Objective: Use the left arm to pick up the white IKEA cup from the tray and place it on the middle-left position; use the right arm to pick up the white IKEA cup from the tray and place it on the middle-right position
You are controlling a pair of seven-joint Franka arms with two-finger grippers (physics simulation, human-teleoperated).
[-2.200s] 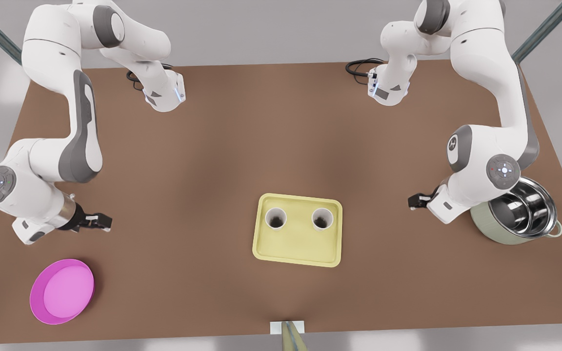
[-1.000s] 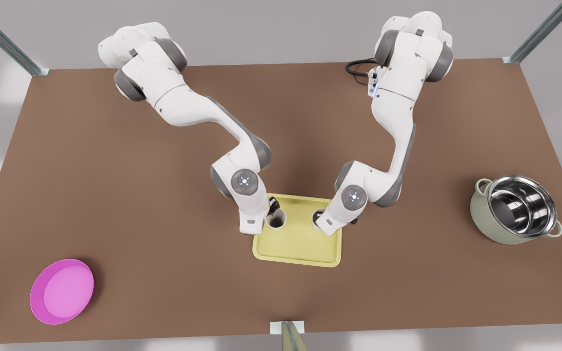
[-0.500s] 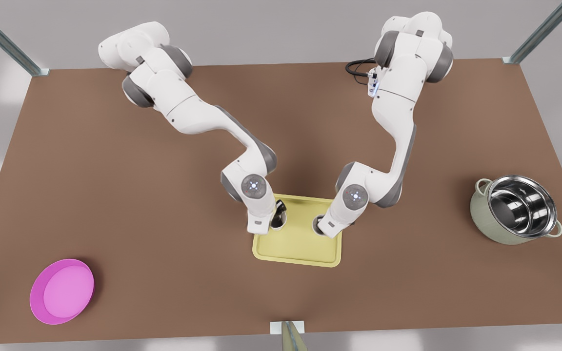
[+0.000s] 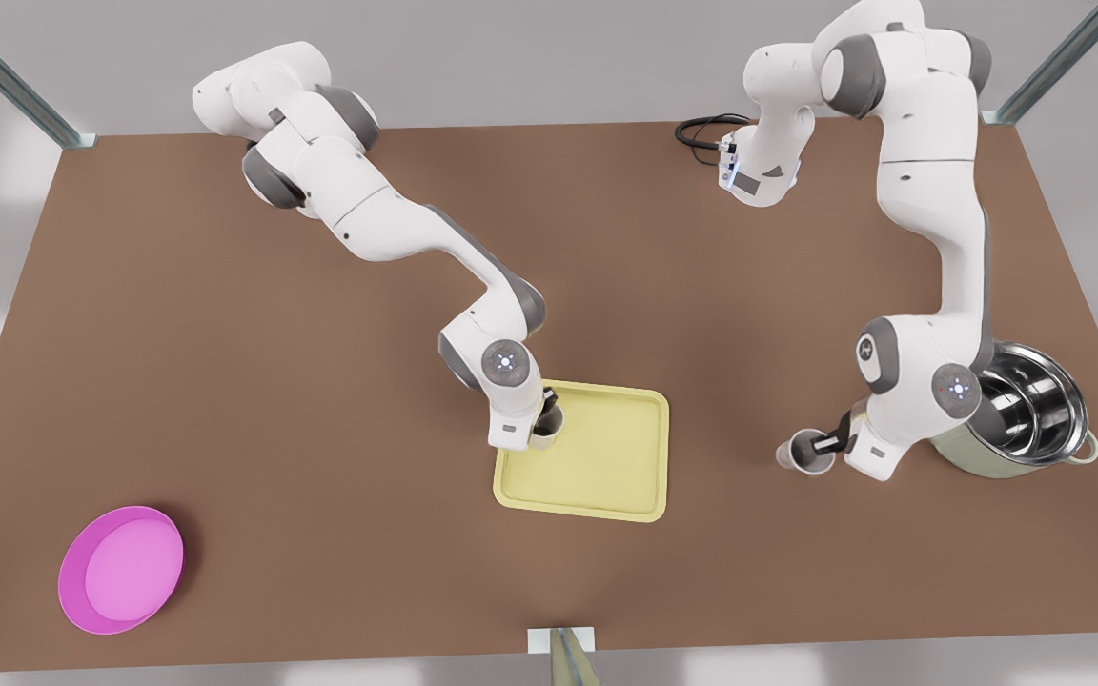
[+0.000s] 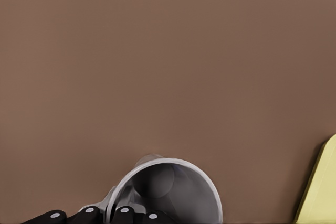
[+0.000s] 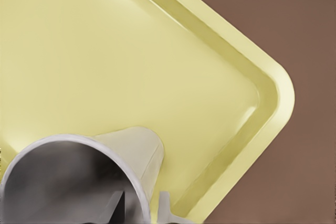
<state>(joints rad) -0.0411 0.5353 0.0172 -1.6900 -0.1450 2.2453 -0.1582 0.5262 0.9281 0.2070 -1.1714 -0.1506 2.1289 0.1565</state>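
Nearest, at the front view's left, lies a round magenta bowl [image 4: 120, 569]. On the pale yellow rimmed tray [image 4: 606, 476], in its far-left corner, the right gripper [image 4: 542, 419] pinches a white tapered cup's [image 4: 549, 433] wall. Right of the tray, over the brown tabletop [image 4: 320, 400] near a steel pot [image 4: 1026, 410], the left gripper [image 4: 821, 446] grips the rim of the other white cup [image 4: 804, 454].

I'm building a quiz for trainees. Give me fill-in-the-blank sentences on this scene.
The left end effector holds a white cup above the ____ tabletop.
The right end effector grips the second white cup over the ____ tray.
The steel pot stands nearest the ____ end effector.
Missing: brown; yellow; left.
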